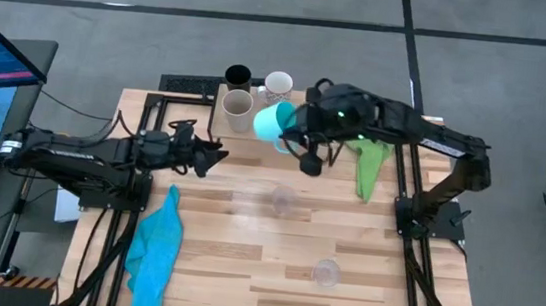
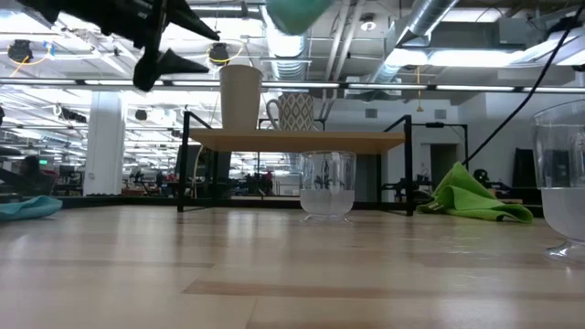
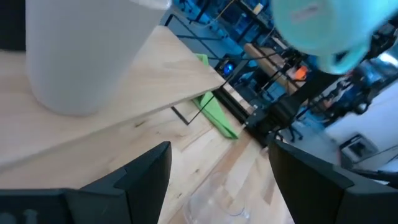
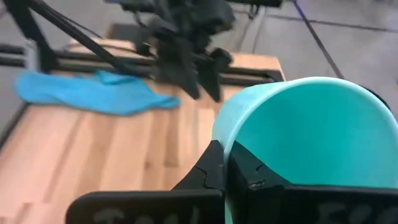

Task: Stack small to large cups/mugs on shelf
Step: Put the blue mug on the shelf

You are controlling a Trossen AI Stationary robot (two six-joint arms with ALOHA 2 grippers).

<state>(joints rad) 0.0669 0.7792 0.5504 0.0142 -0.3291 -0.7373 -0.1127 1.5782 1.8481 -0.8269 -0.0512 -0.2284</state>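
My right gripper is shut on the cyan mug, which is in the air beside the shelf, near the table's far edge. On the shelf stand the black tumbler, the white mug and the beige-grey cup. My left gripper hovers open, left of the mug and just in front of the shelf. Two clear glasses stand on the tabletop. The left wrist view shows the beige-grey cup on the shelf board and the cyan mug beyond. My right gripper holds the cyan mug by its rim wall, with one finger inside the mug and the other finger outside. The mug is lifted clear and tipped, its mouth turned toward the table's right.
A green cloth lies right of the shelf and a blue cloth lies at the table's near left. The nearer glass stands close to the low camera. Bare tabletop shows between the glasses and the blue cloth.
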